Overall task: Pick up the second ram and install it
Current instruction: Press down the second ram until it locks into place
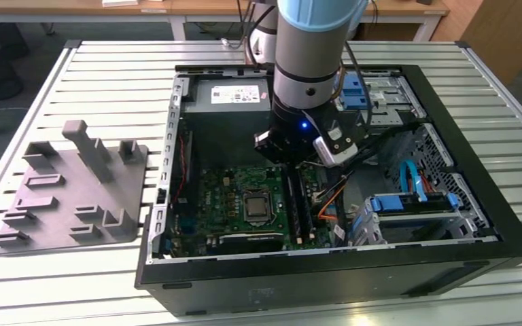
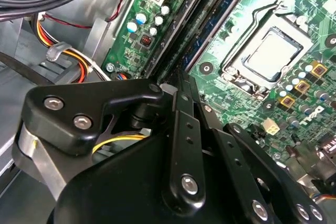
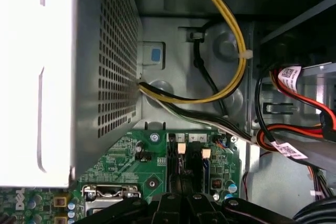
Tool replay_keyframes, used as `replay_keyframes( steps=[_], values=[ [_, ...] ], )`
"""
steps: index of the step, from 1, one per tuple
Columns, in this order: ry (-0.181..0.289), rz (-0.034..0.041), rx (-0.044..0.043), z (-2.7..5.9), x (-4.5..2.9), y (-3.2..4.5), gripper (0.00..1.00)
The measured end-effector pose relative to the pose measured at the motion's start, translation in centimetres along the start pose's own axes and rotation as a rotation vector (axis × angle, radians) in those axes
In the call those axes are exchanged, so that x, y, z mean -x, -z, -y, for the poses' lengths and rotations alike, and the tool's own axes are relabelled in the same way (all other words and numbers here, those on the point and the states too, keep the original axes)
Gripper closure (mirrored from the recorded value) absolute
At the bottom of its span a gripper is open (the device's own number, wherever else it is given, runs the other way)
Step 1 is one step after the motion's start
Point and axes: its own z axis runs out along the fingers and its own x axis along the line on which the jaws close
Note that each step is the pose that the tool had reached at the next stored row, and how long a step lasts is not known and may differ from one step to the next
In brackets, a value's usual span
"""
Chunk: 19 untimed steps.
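Green motherboard (image 1: 242, 197) inside an open black computer case (image 1: 478, 224) on the slatted metal desk (image 1: 107, 61). The arm reaches down into the case, with the end effector (image 1: 299, 164) low over the memory slots just beside the CPU socket (image 1: 257, 204), on the exterior view's right of it. In the second wrist view the black fingers (image 2: 181, 108) stand close together (clenched) on the thin upper edge of the second ram (image 2: 202, 40), a dark, slim stick that runs along a slot beside the CPU socket (image 2: 273, 51); whether it is fully seated cannot be told. In the first wrist view the slot ends (image 3: 191, 153) lie just beyond the finger links, near the perforated power supply (image 3: 113, 56) and yellow cables (image 3: 233, 51). A grey moulded block (image 1: 75, 193) rests on the desk, well apart from the case on the exterior view's left.
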Motion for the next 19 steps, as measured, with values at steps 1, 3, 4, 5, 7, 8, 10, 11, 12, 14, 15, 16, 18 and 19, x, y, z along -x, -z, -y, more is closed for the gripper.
replay_keyframes(
  steps=[1, 3, 4, 5, 7, 8, 10, 11, 12, 14, 15, 16, 18, 19],
  values=[
    [0.0, 0.0002, 0.0006, -0.01, 0.0, -0.06, 0.9],
    [0.0, 0.0, 0.0, 0.0, 0.0, -0.16, 0.9],
    [0.0, 0.0, -0.0001, 0.0, 0.0, -0.19, 0.9],
    [0.0, 0.0, -0.0001, 0.0, -0.01, -0.2, 0.9],
    [0.0, 0.0002, 0.0004, -0.01, 0.0, -0.23, 0.9],
    [0.0, 0.0003, 0.0003, -0.01, 0.0, -0.19, 0.9],
    [0.0, 0.0014, 0.0025, -0.05, 0.02, 0.1, 0.9],
    [0.0, 0.0007, 0.0001, -0.03, 0.02, 0.34, 0.9],
    [0.0, 0.0003, -0.0019, -0.01, 0.01, 0.53, 0.9],
    [0.0, 0.0005, -0.0019, -0.01, 0.02, 0.69, 0.9],
    [0.0, 0.0005, -0.0018, 0.07, 0.01, 0.7, 0.9],
    [0.0, 0.0004, -0.0021, 0.24, 0.01, 0.71, 0.9],
    [0.0, 0.0004, -0.0022, 0.86, 0.01, 0.71, 0.9],
    [0.0, 0.0003, -0.0024, 1.24, 0.01, 0.71, 0.9]
  ],
)
